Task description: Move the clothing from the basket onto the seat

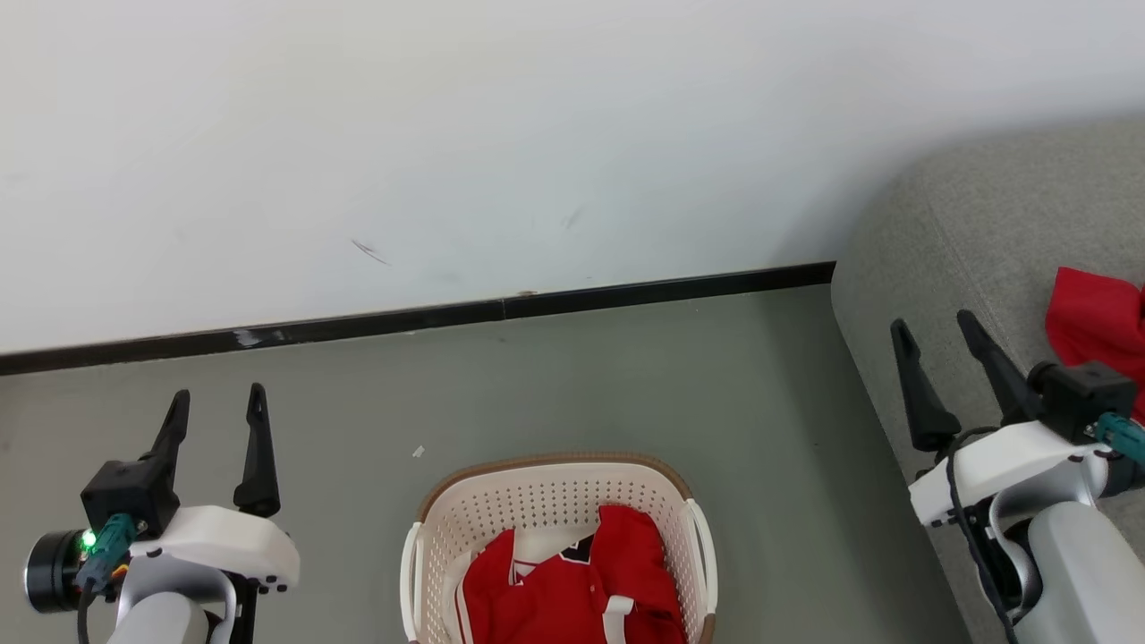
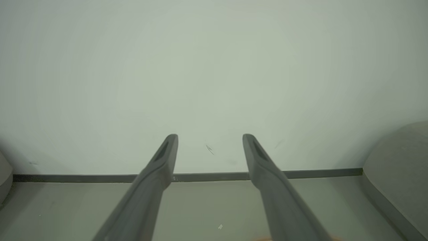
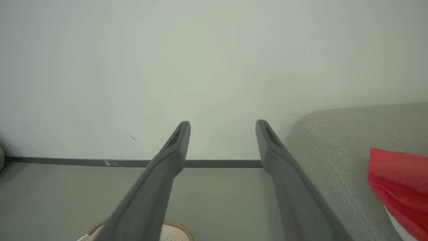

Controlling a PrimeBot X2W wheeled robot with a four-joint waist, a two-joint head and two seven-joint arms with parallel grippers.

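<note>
- Two grippers stand with fingers spread wide and nothing between them: the left gripper [image 1: 220, 391] at the lower left of the head view, the right gripper [image 1: 930, 319] at the lower right, both pointing toward the wall [image 1: 447, 134].
- The clothing [image 1: 572, 590] lies crumpled in the basket [image 1: 555, 463], which stands on the floor [image 1: 358, 394] at the bottom middle of the head view. It is between the two arms and back from both sets of fingertips, toward the robot's body.
- Reaching it, as I judge, means drawing a gripper back and inward, then tipping it down into the basket; neither is aimed at the fabric now.
- The heap runs roughly from the robot toward the wall, with a raised fold on its right side. The view's bottom edge cuts it, so its full length cannot be told.
- The arms look about equally far from the basket. The right one sits just beside the seat [image 1: 966, 224], and the right wrist view catches the basket's rim below its fingers, so it seems better placed for the carry.
- A second red piece [image 1: 1096, 313] lies on the seat, near the right wrist.
- No brand or writing can be read: a dark mark by the white collar band is too small to make out. A green light [image 1: 88, 539] glows on the left wrist.
</note>
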